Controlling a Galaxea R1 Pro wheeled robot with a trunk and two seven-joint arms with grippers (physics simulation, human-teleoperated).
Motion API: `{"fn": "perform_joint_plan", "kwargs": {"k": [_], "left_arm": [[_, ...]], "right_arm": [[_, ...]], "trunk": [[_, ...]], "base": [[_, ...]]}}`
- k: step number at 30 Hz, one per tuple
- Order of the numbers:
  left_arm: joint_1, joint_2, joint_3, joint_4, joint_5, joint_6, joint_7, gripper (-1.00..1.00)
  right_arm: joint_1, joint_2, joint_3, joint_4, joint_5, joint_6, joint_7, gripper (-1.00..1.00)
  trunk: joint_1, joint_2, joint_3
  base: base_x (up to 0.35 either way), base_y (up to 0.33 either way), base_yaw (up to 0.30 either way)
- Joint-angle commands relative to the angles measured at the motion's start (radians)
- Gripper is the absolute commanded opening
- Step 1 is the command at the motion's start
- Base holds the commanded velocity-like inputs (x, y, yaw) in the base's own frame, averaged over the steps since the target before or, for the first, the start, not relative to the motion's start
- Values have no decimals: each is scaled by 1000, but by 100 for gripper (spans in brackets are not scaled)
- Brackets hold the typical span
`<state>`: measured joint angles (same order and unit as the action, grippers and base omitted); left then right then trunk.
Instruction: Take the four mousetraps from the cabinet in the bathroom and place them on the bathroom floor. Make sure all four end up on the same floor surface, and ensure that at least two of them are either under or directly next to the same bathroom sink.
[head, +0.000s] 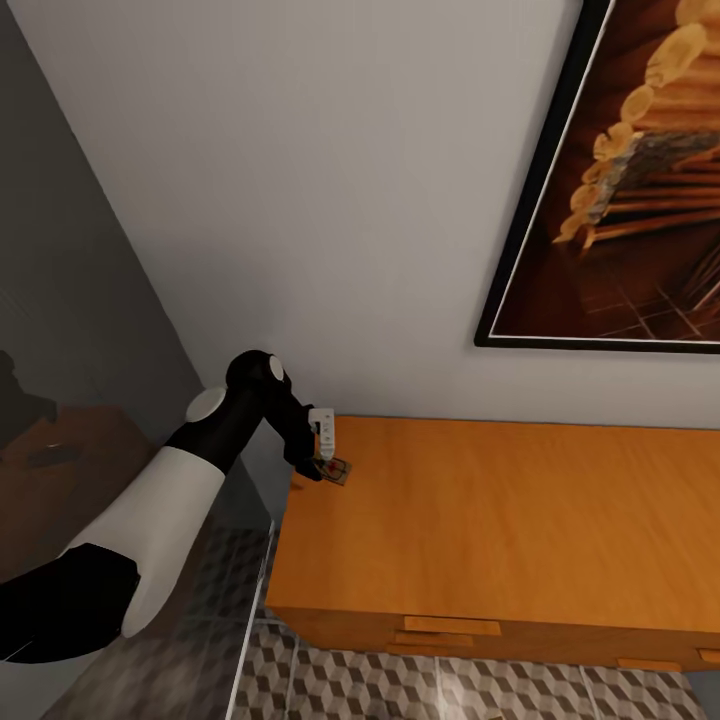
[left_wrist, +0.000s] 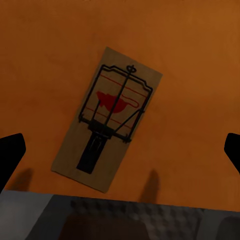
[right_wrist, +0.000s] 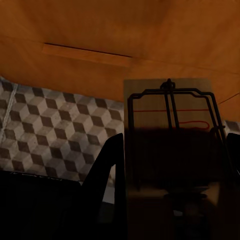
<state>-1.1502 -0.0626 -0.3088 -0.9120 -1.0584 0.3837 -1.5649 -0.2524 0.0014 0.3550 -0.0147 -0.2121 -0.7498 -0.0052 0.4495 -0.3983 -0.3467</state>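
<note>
A home interior, by its furnishing: a low orange wooden cabinet (head: 520, 520) with drawer handles stands against a plain white wall (head: 330, 200). A framed picture (head: 620, 180) hangs above it, and cube-patterned tiles cover the floor (head: 420, 685) below.

The orange wooden cabinet (head: 520, 520) fills the lower right of the head view, its top surface bare but for one mousetrap (head: 334, 470) lying flat near its upper left corner. Below it runs cube-patterned floor (head: 420, 690).
</note>
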Motion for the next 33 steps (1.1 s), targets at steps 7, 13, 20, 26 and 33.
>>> {"fn": "perform_joint_plan", "kwargs": {"k": [7, 13, 20, 26, 33], "left_arm": [[0, 0, -1, 1, -6, 11, -6, 100], [0, 0, -1, 2, -5, 11, -6, 100], [0, 0, -1, 2, -5, 11, -6, 100], [0, 0, -1, 3, -5, 11, -6, 100], [0, 0, -2, 8, -5, 11, -6, 100]], "right_arm": [[-1, 0, 9, 1, -10, -3, 2, -100], [-1, 0, 9, 1, -10, -3, 2, -100], [-1, 0, 9, 1, -10, -3, 2, -100], [-1, 0, 9, 1, -10, -3, 2, -100], [-1, 0, 9, 1, -10, -3, 2, -100]], "trunk": [[1, -2, -2], [1, -2, -2], [1, -2, -5], [1, -2, -12], [1, -2, -21]], "base": [[4, 1, 0], [0, 0, 0], [0, 0, 0], [0, 0, 0], [0, 0, 0]]}}
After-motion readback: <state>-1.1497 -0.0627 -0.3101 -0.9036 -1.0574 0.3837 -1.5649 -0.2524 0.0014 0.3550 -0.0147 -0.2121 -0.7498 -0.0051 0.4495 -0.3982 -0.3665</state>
